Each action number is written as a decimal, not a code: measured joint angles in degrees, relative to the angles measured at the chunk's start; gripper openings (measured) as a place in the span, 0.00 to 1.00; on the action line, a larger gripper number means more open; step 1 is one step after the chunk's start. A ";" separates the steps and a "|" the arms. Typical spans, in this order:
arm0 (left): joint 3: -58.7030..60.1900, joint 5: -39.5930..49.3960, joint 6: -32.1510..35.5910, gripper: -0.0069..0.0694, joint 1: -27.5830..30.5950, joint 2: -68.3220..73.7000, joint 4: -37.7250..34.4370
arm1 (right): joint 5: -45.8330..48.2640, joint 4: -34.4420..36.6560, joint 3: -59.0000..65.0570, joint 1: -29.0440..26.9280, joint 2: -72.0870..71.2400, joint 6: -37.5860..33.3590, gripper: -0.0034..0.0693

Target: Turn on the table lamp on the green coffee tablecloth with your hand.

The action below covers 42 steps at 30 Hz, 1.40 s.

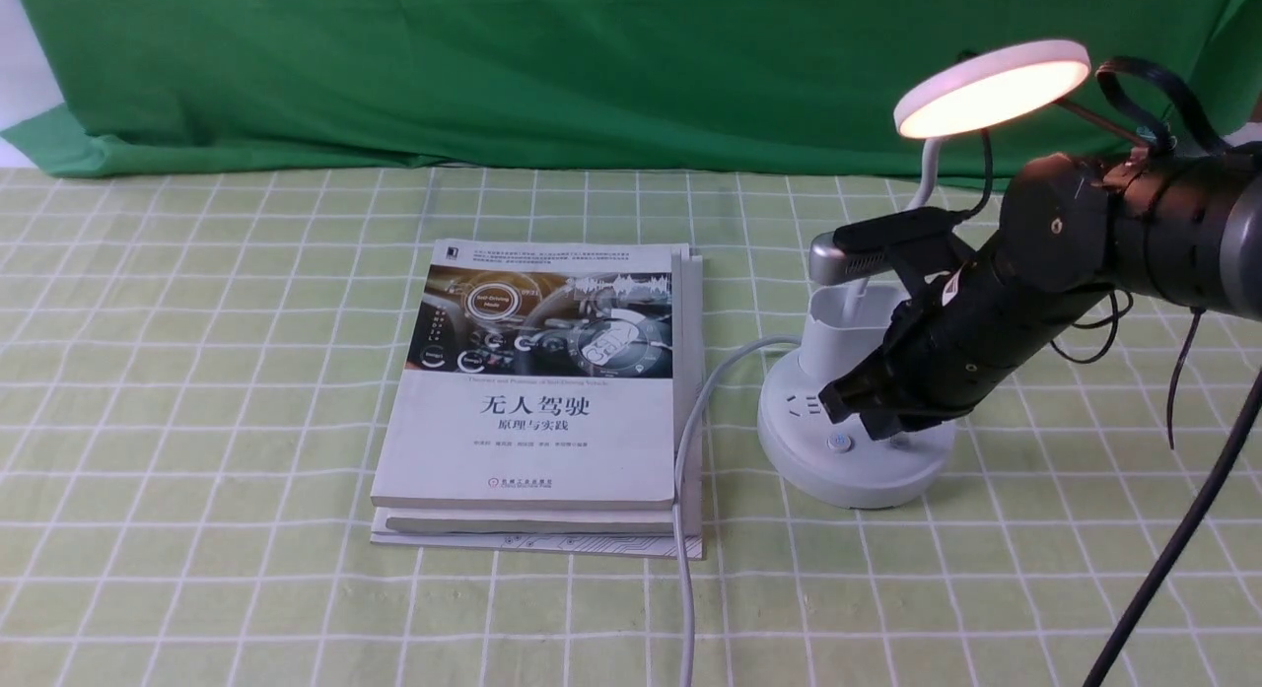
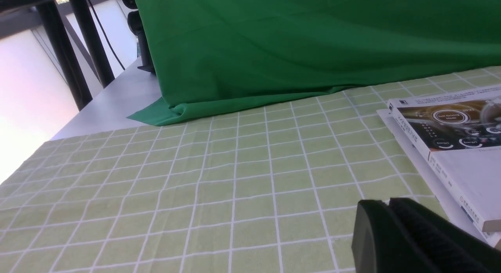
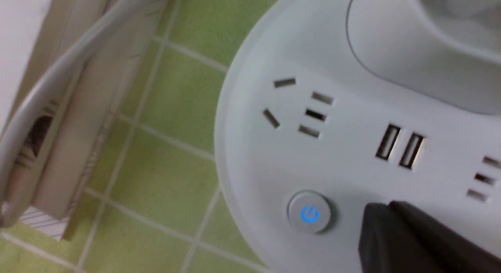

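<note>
The white table lamp (image 1: pixel 853 426) stands on the green coffee tablecloth (image 1: pixel 197 372), to the right of a book. Its round disc head (image 1: pixel 991 88) glows warm white. My right gripper (image 1: pixel 868 406) is shut and empty, its tip low over the round base, just beside a round button with a blue power sign (image 1: pixel 839 443). In the right wrist view the shut tip (image 3: pixel 385 210) sits next to that blue-lit button (image 3: pixel 309 213), near the sockets and USB ports (image 3: pixel 399 147). My left gripper (image 2: pixel 385 204) is shut and empty, held back out of the front view.
A stack of books (image 1: pixel 552 391) lies at the middle of the cloth, also seen in the left wrist view (image 2: pixel 450 140). The lamp's grey cord (image 1: pixel 685 510) runs along the books toward the front edge. A dark green backdrop (image 1: pixel 592 66) hangs behind.
</note>
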 joint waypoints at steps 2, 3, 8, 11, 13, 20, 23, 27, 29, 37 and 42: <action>0.00 0.00 0.00 0.12 0.00 0.00 0.00 | -0.14 0.00 1.11 0.12 -3.08 0.00 0.09; 0.00 0.00 0.00 0.12 0.00 0.00 0.00 | -0.21 0.00 1.83 0.12 -4.29 0.00 0.09; 0.00 0.00 0.00 0.12 0.00 0.00 0.00 | -1.87 0.00 8.65 0.12 -8.89 0.00 0.09; 0.00 0.00 0.00 0.12 0.00 0.00 0.00 | -3.49 0.00 13.00 0.12 -12.04 0.31 0.09; 0.00 0.00 0.00 0.12 0.00 0.00 0.00 | -3.66 0.00 16.23 0.12 -15.77 1.22 0.09; 0.00 0.00 0.00 0.12 0.00 0.00 0.00 | -3.10 0.00 26.24 0.12 -33.12 4.69 0.09; 0.00 0.00 0.04 0.12 0.00 0.00 0.00 | -1.86 0.00 29.82 0.12 -41.04 8.96 0.10; 0.00 0.00 0.04 0.12 0.00 0.00 0.00 | -0.85 0.00 30.88 0.12 -47.67 12.07 0.10; 0.00 0.00 0.04 0.12 0.00 0.00 0.00 | -1.52 -0.16 30.88 0.12 -51.07 12.98 0.11; 0.00 0.00 0.04 0.12 0.00 0.00 0.00 | -7.12 -0.99 32.69 -0.06 -58.85 8.20 0.08; 0.00 0.00 0.04 0.12 -0.12 0.00 0.00 | -16.33 -0.39 45.07 -7.56 -72.63 4.29 0.08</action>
